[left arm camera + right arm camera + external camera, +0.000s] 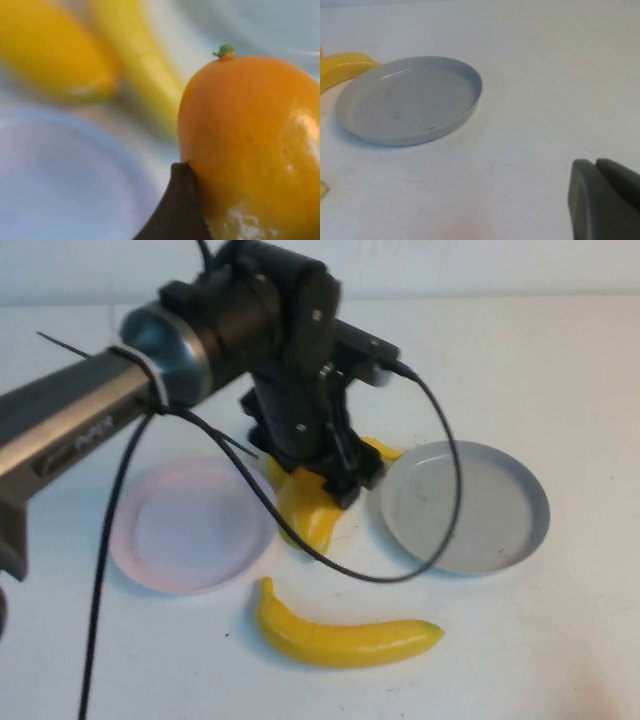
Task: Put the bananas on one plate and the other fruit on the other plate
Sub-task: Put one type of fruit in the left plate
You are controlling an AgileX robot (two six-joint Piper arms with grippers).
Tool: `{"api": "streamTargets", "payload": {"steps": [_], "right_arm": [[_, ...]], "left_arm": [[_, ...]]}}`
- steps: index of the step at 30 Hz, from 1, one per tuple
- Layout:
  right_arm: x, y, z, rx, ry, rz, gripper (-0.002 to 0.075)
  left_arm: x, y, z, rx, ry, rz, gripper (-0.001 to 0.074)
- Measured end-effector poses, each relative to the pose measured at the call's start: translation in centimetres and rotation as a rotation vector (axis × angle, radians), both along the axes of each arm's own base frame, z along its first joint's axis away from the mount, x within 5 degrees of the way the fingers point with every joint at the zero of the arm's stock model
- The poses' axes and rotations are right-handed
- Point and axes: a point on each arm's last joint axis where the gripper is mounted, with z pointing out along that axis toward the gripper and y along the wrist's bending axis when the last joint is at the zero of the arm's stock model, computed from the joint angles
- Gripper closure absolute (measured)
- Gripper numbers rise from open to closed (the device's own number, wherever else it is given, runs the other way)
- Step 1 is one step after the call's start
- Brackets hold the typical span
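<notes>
Both plates empty. Left gripper (335,475), between pink plate (190,525) and grey plate (470,505), clamps a mango (250,150). Right gripper (605,200) beside grey plate: fingers together, empty.

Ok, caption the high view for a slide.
Left gripper up above the fruit between empty pink plate and grey plate; one banana lies nearer.

Grey-blue plate (410,100) sits upper left of frame on the white table (550,75), nothing in it. Yellow banana (342,67) at far left edge, just behind the plate rim. Right gripper (602,200) pokes in at lower right, dark finger over bare table.
</notes>
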Motion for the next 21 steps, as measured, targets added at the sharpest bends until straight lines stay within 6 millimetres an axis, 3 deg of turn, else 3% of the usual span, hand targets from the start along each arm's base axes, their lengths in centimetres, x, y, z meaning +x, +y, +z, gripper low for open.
{"api": "streamTargets", "payload": {"steps": [5,10,14,18,21], "right_arm": [[0.0,0.0,0.0,0.0,0.0,0.0,0.0741],[0.0,0.0,0.0,0.0,0.0,0.0,0.0741],[0.0,0.0,0.0,0.0,0.0,0.0,0.0742],[0.0,0.0,0.0,0.0,0.0,0.0,0.0741],[0.0,0.0,0.0,0.0,0.0,0.0,0.0741]], "left_arm": [[3.5,6.2,-0.3,0.051,0.004,0.215,0.0193],[4.8,10.8,-2.6,0.12,0.064,0.337,0.0193],[5.2,12.4,-4.3,0.148,0.118,0.379,0.0193],[5.4,12.8,-5.5,0.155,0.148,0.391,0.0193],[5.5,12.8,-5.6,0.145,0.145,0.394,0.0114]]}}
